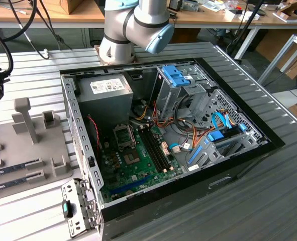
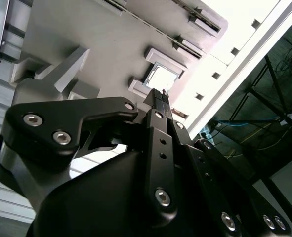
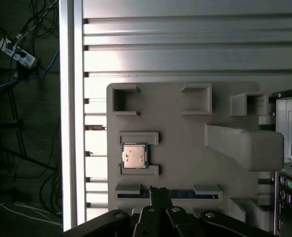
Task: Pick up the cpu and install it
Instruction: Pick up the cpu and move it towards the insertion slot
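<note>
Grey-and-blue arm (image 1: 133, 25); black pincer (image 3: 158, 191), jaws pressed together, empty.

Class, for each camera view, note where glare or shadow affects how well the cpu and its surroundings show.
Second wrist view: glare whitens the cpu and the table beyond it, while the claw stands dark; first wrist view: the cpu's metal top shines mildly; exterior view: even light, the computer case dimmer inside than the table around it.

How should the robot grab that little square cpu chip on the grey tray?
Probably from straight above, since the cpu lies flat on the grey tray. Raised blocks sit beside two of its edges, so pinch the two free edges.
</note>
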Controlling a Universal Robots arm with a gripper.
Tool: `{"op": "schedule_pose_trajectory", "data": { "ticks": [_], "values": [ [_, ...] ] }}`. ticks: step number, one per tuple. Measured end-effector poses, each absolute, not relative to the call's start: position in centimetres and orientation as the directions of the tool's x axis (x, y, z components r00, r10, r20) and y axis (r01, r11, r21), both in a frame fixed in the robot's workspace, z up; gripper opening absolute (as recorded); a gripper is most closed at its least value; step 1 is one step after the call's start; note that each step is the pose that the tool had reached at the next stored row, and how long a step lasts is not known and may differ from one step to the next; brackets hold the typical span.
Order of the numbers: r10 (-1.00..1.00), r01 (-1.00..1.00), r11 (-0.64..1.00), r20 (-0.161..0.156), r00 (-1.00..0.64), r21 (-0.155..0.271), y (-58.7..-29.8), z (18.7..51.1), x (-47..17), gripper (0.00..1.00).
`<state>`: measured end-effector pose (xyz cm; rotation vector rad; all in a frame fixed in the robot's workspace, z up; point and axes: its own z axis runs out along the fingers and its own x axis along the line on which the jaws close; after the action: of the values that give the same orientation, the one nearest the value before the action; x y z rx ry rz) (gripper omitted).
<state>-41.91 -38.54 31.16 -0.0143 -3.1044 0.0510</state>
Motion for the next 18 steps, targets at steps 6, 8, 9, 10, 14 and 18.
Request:
{"op": "schedule_pose_trajectory", "data": {
  "ticks": [6,8,9,10,14,18],
  "values": [
    [0.010,0.009,0.999,0.037,-0.999,-0.033,-38.54,30.82,-41.90,0.11],
    [0.010,0.009,0.999,0.037,-0.999,-0.033,-38.54,30.68,-41.90,0.11],
    [0.010,0.009,0.999,0.037,-0.999,-0.033,-38.54,30.61,-41.89,0.11],
    [0.010,0.009,0.999,0.037,-0.999,-0.033,-38.54,30.57,-41.89,0.11],
    [0.010,0.009,0.999,0.037,-0.999,-0.033,-38.54,30.33,-41.88,0.11],
    [0.010,0.009,0.999,0.037,-0.999,-0.033,-38.54,30.09,-41.86,0.11]
  ]
}}
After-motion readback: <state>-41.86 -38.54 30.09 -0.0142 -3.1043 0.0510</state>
